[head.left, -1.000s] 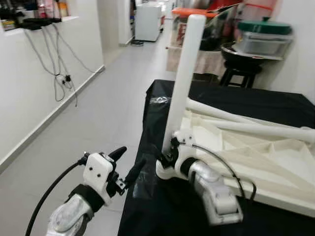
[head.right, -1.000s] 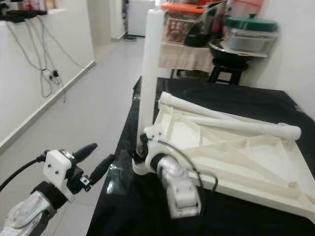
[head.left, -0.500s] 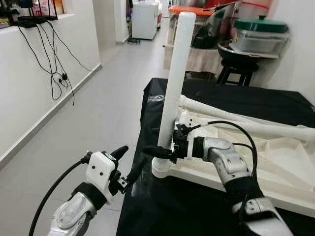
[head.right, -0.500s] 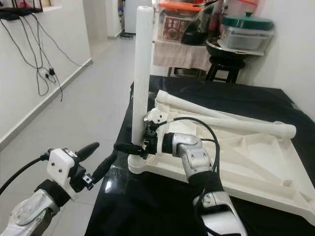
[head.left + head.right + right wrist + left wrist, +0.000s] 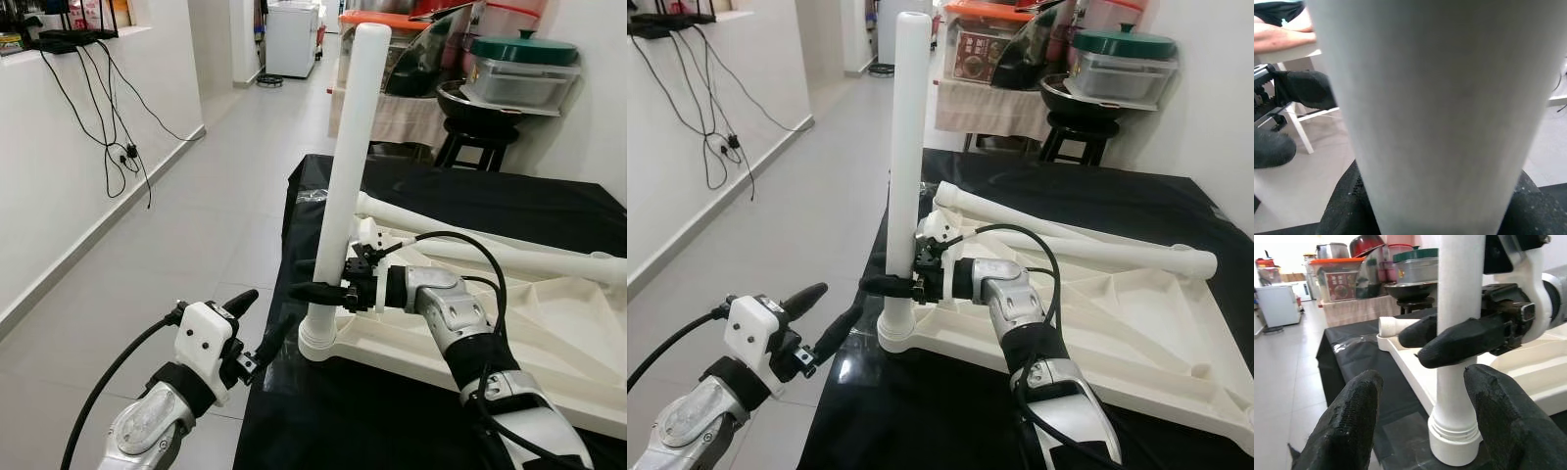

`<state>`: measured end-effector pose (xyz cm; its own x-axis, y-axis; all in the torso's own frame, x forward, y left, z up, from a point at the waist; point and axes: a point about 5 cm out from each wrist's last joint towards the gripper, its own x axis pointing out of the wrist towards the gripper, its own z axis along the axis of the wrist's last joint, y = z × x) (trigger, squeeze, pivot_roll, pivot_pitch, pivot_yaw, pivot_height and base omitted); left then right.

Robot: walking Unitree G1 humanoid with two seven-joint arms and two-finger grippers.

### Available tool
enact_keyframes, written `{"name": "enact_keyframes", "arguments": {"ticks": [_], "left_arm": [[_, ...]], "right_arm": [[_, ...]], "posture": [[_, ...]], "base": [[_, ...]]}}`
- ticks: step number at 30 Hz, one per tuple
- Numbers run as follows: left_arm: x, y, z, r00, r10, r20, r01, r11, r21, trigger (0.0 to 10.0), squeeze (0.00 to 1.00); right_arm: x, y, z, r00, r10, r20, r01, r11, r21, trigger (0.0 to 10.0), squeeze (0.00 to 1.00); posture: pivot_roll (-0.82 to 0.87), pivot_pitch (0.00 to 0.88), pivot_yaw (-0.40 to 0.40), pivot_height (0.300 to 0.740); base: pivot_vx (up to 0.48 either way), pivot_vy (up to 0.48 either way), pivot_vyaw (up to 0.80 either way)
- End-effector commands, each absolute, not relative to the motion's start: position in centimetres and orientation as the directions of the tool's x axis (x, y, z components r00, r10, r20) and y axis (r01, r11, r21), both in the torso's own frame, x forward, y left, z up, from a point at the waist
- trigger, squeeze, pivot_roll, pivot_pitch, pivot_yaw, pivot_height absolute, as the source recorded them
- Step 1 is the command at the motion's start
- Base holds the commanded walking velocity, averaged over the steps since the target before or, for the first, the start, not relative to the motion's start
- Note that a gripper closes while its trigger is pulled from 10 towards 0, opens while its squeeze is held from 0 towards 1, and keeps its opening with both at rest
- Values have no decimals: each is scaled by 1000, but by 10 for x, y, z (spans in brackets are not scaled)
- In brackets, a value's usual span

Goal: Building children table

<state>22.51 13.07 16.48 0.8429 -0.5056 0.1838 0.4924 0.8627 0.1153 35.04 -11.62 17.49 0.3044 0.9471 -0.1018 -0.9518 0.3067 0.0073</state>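
Left eye view: the right gripper is being held clamped round the upright leg, low on the shaft and just above the collar at the near-left corner of the upturned tabletop. A second ago that arm was lying low beside the socket with the leg leaning to the right; now the forearm has been raised level and the leg is being held at the same slight lean. From this it is being judged that the leg is seated in its socket and is being turned or pressed home, though how tight the joint is cannot be told.

The left gripper is being kept off the near-left edge of the table, its two fingers spread and holding nothing. In the left wrist view the leg's base is being framed between those fingers, apart from both.

Two loose legs are lying across the far side of the tabletop, one resting on the other, so three corners are still being left to fit. All of it is resting on the black cloth covering the table.
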Motion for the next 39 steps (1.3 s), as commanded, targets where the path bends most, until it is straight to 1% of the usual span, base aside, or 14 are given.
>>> {"name": "enact_keyframes", "arguments": {"ticks": [1,2,3,5,7,16,17,21,22,27,28,32,34,39], "left_arm": [[222,131,165,840,-512,181,500,859,111,10000,0],[222,131,165,840,-512,181,500,859,111,10000,0],[221,131,166,839,-513,181,500,859,112,10000,0],[221,131,166,839,-513,181,500,859,112,10000,0],[221,134,167,840,-512,180,500,859,113,10000,0],[221,133,166,837,-519,176,506,855,112,10000,0],[222,133,166,838,-516,177,503,857,113,10000,0],[222,133,166,841,-511,178,497,860,115,10000,0],[222,133,166,842,-510,179,497,860,115,10000,0],[223,133,165,839,-515,177,503,857,111,10000,0],[224,133,164,838,-516,177,504,857,110,10000,0],[224,132,164,838,-515,177,503,857,111,10000,0],[225,132,163,839,-514,177,502,858,111,10000,0],[226,131,162,840,-514,177,501,858,111,10000,0]], "right_arm": [[348,-119,162,642,764,-65,-763,645,34,0,0],[348,-119,162,642,764,-65,-763,645,34,0,0],[346,-120,158,797,602,-47,-599,798,67,0,0],[346,-120,158,797,602,-47,-599,798,67,0,0],[313,-109,133,932,343,-117,-336,938,82,0,0],[305,-93,128,925,362,-115,-353,931,93,0,0],[308,-95,135,923,369,-106,-363,929,72,10000,0],[311,-94,144,904,413,-109,-408,911,63,10000,0],[311,-92,147,889,446,-109,-440,895,69,10000,1000],[323,-92,162,823,566,-51,-560,822,102,10000,1000],[328,-92,172,728,686,-5,-684,726,62,10000,0],[330,-91,175,604,797,8,-797,603,31,10000,0],[332,-92,176,486,874,5,-874,486,6,10000,0],[337,-93,172,382,923,-45,-924,383,1,10000,0]], "posture": [[77,0,-89,740],[77,0,-89,740],[75,0,-89,740],[75,0,-89,740],[77,0,-73,740],[79,0,-82,740],[79,0,-82,740],[78,0,-81,740],[78,0,-81,740],[82,0,-79,740],[81,0,-80,740],[87,0,-82,740],[98,0,-86,740],[107,0,-88,740]], "base": [[0,0,0],[0,0,0],[0,0,0],[0,0,0],[0,0,0],[0,0,0],[0,0,0],[0,0,0],[0,0,0],[0,0,0],[0,0,0],[0,0,0],[0,0,0],[0,0,0]]}}
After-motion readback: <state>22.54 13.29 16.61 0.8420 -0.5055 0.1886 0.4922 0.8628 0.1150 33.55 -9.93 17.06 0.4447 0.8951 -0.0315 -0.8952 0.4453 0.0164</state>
